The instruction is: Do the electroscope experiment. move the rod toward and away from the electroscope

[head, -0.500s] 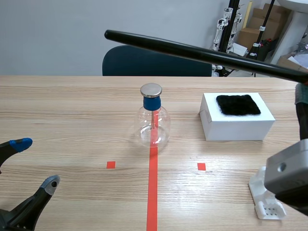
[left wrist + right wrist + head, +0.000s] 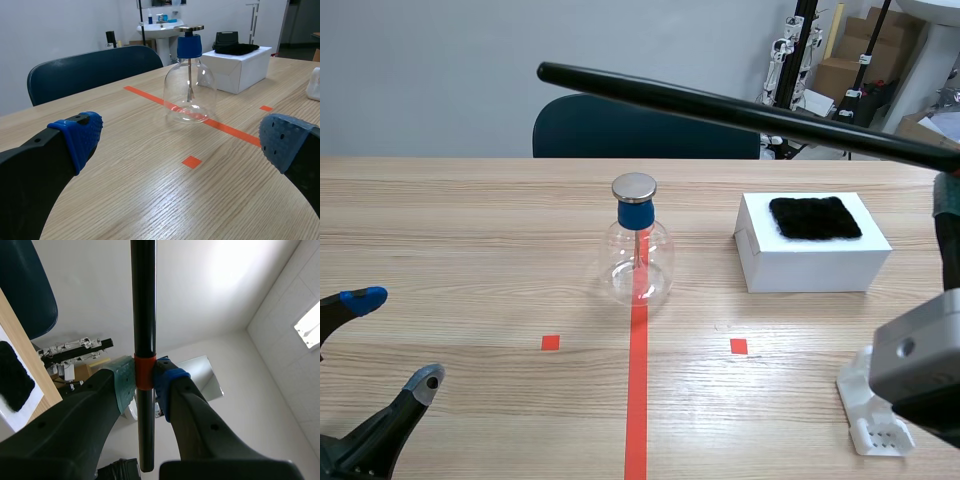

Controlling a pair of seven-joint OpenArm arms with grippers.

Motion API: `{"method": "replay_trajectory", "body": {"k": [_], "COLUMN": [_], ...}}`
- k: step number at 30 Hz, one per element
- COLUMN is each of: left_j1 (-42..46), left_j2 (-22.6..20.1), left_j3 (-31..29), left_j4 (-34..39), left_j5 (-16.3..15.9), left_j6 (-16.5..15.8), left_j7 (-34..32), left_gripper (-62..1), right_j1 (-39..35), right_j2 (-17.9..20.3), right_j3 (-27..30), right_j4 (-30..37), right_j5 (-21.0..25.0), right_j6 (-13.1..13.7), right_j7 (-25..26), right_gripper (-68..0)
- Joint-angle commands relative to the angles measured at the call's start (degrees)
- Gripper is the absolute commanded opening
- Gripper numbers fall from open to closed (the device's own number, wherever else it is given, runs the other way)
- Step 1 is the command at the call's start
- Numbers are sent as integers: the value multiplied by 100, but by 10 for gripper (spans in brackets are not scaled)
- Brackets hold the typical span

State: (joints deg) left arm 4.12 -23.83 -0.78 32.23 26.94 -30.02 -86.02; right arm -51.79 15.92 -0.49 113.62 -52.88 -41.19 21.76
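Black rod [image 2: 720, 105], pinched in your right end effector [image 2: 144, 382], lies crosswise above the electroscope [image 2: 637, 245], its tip past the cap [image 2: 634, 186]. You would close in downward, I judge; your left end effector [image 2: 395, 338] sits spread.

Brightly and evenly lit from overhead. Only a faint, soft shadow beneath the electroscope [image 2: 638, 262] on the table [image 2: 470, 250]. Small glints on its glass. In the right wrist view, hard glare from a ceiling panel [image 2: 307, 327] and a washed-out patch nearby. Perhaps slightly soft on the near right arm [image 2: 920, 370].

Raised black rod [image 2: 720, 105]; upright glass electroscope [image 2: 638, 250]
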Motion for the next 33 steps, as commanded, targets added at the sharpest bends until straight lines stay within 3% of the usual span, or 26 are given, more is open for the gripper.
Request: {"method": "replay_trajectory", "body": {"k": [1,19,33], "left_j1": [-2,-2,-2], "left_j2": [-33,-33,-33], "left_j3": [-20,-20,-20], "left_j4": [76,76,76], "left_j5": [-72,-72,-72], "left_j6": [31,31,31], "left_j7": [-293,-293,-293], "left_gripper": [14,14,14], "right_j1": [22,4,254], "right_j2": [59,59,107], "right_j3": [37,44,289], "right_j4": [33,28,22], "right_j5": [63,63,20], "right_j6": [-367,-367,-367], "right_j7": [0,-195,-1167], "right_gripper": [-676,-676,-676]}}
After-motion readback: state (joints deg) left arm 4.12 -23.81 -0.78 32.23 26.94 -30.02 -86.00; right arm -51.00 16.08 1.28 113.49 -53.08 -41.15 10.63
